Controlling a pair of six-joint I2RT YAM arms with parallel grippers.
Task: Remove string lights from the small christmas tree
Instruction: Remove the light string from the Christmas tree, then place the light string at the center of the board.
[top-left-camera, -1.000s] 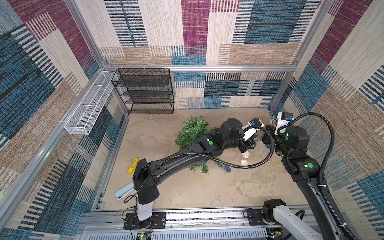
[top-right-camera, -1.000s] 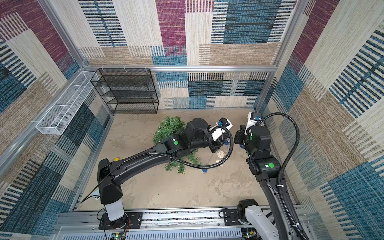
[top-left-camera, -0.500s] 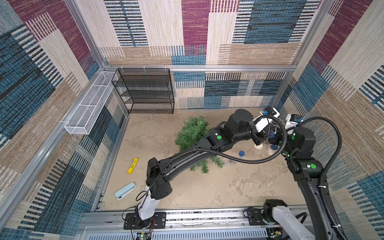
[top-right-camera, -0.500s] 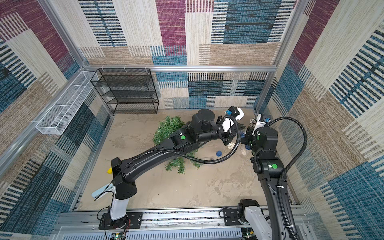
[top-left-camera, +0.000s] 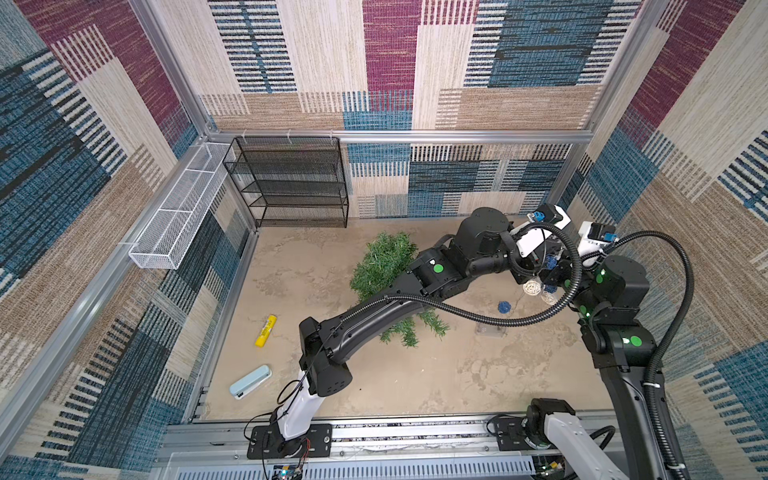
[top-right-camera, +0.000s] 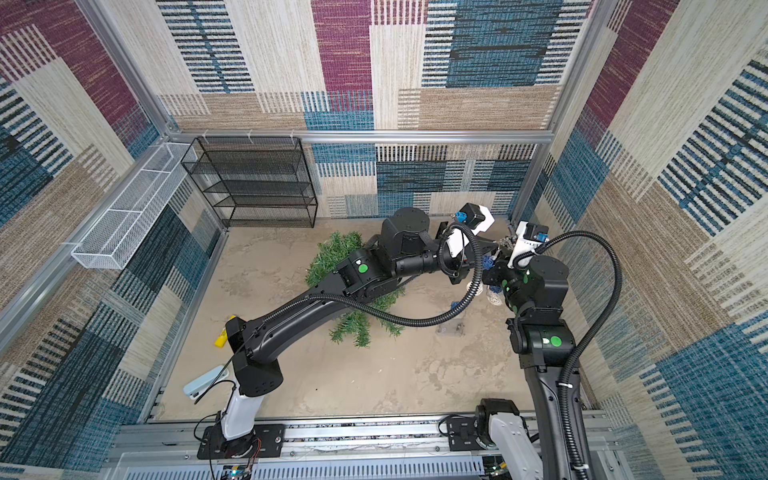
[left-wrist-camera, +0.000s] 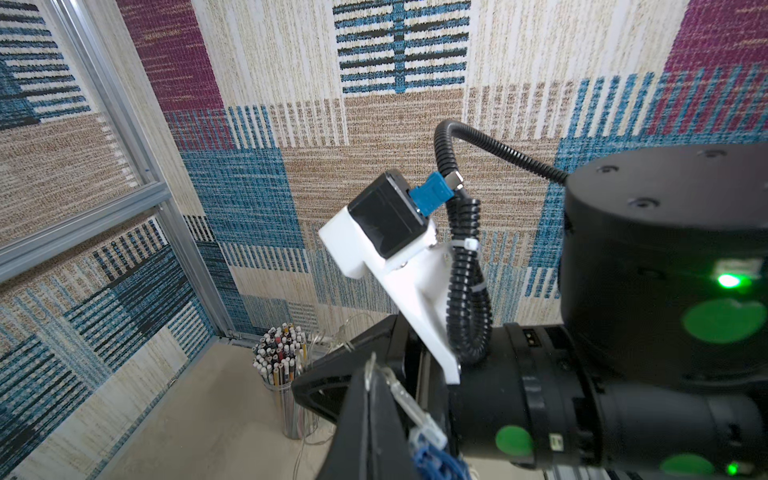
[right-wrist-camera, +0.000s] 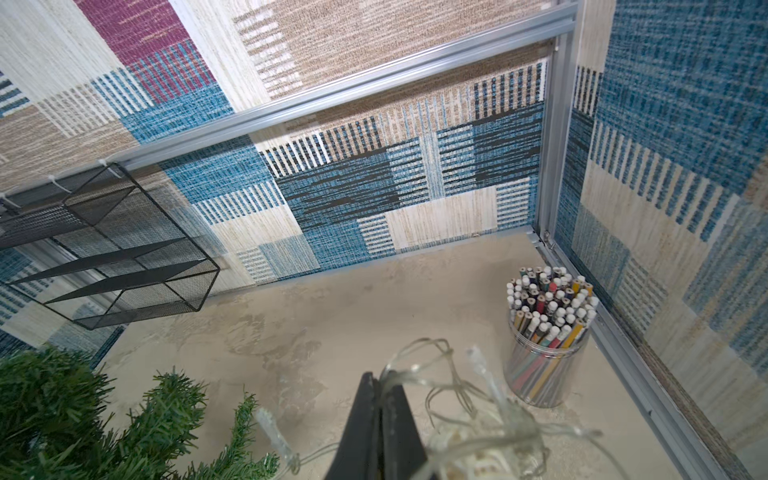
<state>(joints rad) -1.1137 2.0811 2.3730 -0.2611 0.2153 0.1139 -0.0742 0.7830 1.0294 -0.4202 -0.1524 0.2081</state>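
Observation:
The small christmas tree (top-left-camera: 384, 264) lies on its side mid-floor, partly under my left arm; its branches (right-wrist-camera: 50, 415) also show in the right wrist view. The string lights (top-left-camera: 533, 287) hang in a bunch of cream and blue balls between both grippers near the far right corner. One blue ball (top-left-camera: 503, 306) trails on the floor, and a small clear box (top-left-camera: 487, 329) lies nearby. My left gripper (left-wrist-camera: 368, 376) is shut on the pale wire, a blue ball (left-wrist-camera: 432, 461) dangling below it. My right gripper (right-wrist-camera: 378, 384) is shut on a loop of the same wire (right-wrist-camera: 478, 415).
A clear cup of coloured sticks (right-wrist-camera: 548, 332) stands in the far right corner, close to both grippers. A black wire shelf (top-left-camera: 291, 183) is at the back wall and a white wire basket (top-left-camera: 178, 220) on the left wall. A yellow tube (top-left-camera: 266, 330) and a pale blue case (top-left-camera: 250, 381) lie front left.
Both grippers have travelled towards the far right corner with the lights, drawing them away from the tree. The trailing blue ball has slid right across the floor. The tree has hardly moved.

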